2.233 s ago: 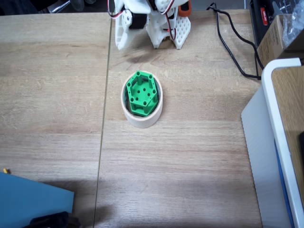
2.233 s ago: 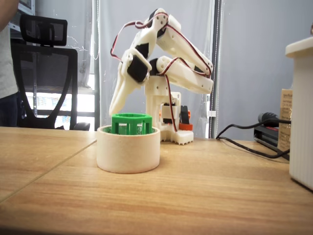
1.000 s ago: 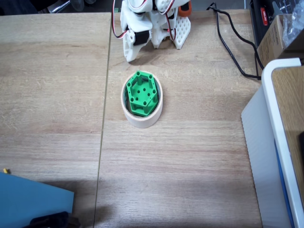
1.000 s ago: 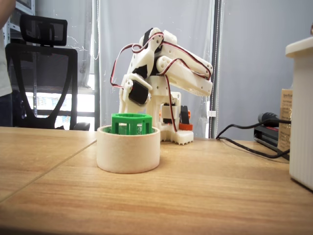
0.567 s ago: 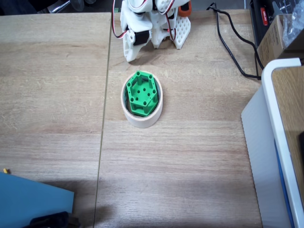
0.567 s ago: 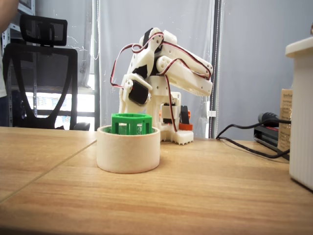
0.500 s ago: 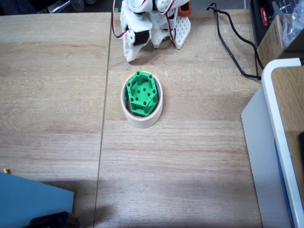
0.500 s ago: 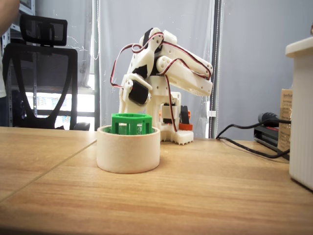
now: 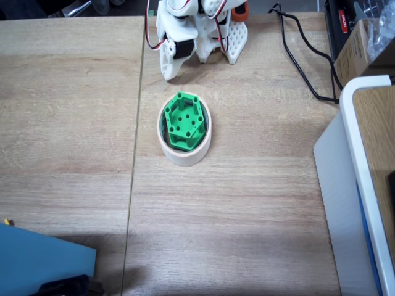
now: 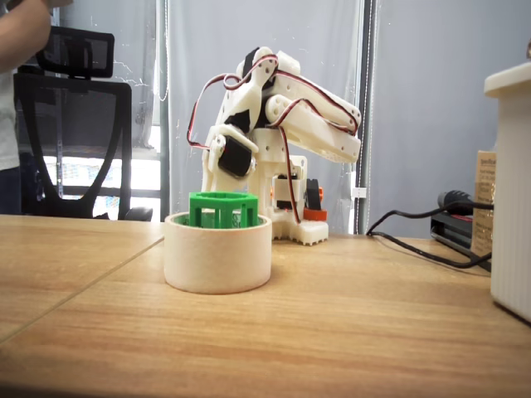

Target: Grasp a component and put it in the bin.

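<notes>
The green hexagonal component (image 9: 182, 121) lies inside the cream masking-tape roll that serves as the bin (image 9: 185, 158) near the table's middle. From the side, the component's rim (image 10: 220, 207) sticks up above the roll's wall (image 10: 217, 259). The white arm is folded back over its base at the far edge. My gripper (image 9: 168, 75) points down at the table just behind the roll, apart from it, with its jaws together and nothing in them. In the side view the gripper's tip (image 10: 207, 189) shows just behind the roll's left side.
A large white-rimmed container with a blue side (image 9: 361, 185) stands at the right edge. A black cable (image 9: 302, 61) runs over the far right of the table. A blue object (image 9: 37, 262) lies at the near left corner. A person's arm (image 10: 21, 33) shows at the side view's top left.
About two seconds ago the arm was still folding back from the roll; over the last second it has stayed still. A person's arm has moved in the side view.
</notes>
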Tool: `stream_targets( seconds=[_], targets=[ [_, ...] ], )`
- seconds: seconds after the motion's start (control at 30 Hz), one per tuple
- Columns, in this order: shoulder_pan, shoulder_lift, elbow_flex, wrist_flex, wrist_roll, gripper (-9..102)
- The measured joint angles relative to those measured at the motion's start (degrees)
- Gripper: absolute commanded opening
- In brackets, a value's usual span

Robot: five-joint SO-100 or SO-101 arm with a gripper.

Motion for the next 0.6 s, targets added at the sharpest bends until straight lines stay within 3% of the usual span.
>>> stream_targets(
  seconds=[0.6],
  targets=[
    [0.0,0.0,1.05,0.0,0.0,0]
  ],
)
